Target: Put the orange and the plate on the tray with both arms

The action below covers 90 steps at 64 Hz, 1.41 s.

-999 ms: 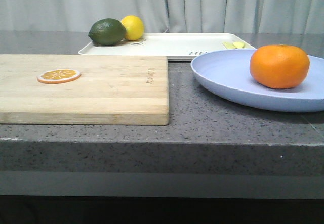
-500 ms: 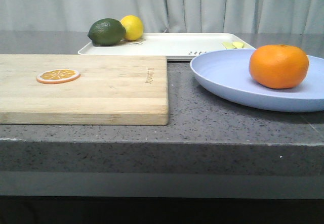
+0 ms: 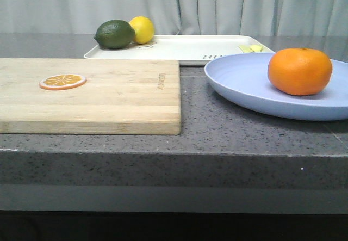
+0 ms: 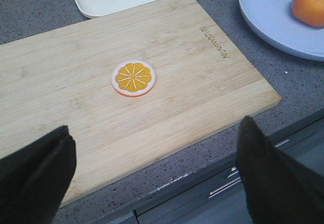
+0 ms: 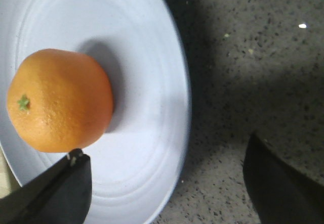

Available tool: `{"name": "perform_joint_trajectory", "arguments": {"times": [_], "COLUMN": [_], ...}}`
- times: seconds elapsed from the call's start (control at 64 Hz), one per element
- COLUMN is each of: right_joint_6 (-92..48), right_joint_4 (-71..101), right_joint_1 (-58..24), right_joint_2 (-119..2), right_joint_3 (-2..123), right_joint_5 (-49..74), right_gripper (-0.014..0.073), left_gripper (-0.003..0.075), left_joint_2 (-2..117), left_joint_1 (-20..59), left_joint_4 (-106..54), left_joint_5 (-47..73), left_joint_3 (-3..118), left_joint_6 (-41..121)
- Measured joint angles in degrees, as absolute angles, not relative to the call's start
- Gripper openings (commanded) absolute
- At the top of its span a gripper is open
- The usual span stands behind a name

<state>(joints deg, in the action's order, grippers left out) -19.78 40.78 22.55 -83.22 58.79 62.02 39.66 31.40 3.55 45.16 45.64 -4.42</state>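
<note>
**Orange and plate lie under the right hand; tray at 12 o'clock beyond**

- Orange (image 3: 299,71): whole, sitting on the plate, toward its right half in the front view. Round, so no long axis to line up with.
- Plate (image 3: 244,83): pale lavender-blue, on the table at the right, its far rim just in front of the tray's near edge.
- Tray (image 3: 185,48): white, at the back of the table, roughly 11 to 12 o'clock from the plate. An avocado (image 3: 115,34) and a lemon (image 3: 142,29) occupy its left end; small yellow pieces (image 3: 251,48) lie at its right end.
- Right hand (image 5: 167,183): fingers spread wide, empty, above the plate's rim and the orange, so it is the nearer hand. Height above the plate is hard to judge.
- Left hand (image 4: 157,173): fingers spread wide, empty, over the wooden cutting board (image 3: 109,94) bearing an orange slice (image 3: 62,81); the plate lies toward 1 to 2 o'clock from it.
- Table (image 3: 196,127): dark speckled stone.
</note>
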Motion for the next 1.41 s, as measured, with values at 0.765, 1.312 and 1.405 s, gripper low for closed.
{"name": "perform_joint_trajectory", "arguments": {"times": [0.765, 1.312, 1.405], "right_joint_6": [-20.64, -20.85, -20.85], "right_joint_4": [44.90, 44.43, 44.32], "right_joint_1": [18.93, 18.93, 18.93], "right_joint_2": [-89.37, -89.89, -89.89], "right_joint_3": [59.14, 59.14, 59.14], "right_joint_5": [59.99, 57.21, 56.95], "right_gripper": [0.0297, -0.0065, -0.0065], "left_gripper": [0.0618, 0.0618, 0.0618], "left_joint_2": [39.66, 39.66, 39.66], "left_joint_1": [31.40, 31.40, 31.40], "left_joint_4": [3.55, 3.55, 3.55], "left_joint_5": [45.16, 45.16, 45.16], "left_joint_3": [45.64, 45.64, 45.64], "left_joint_6": [-4.42, -4.42, -4.42]}}
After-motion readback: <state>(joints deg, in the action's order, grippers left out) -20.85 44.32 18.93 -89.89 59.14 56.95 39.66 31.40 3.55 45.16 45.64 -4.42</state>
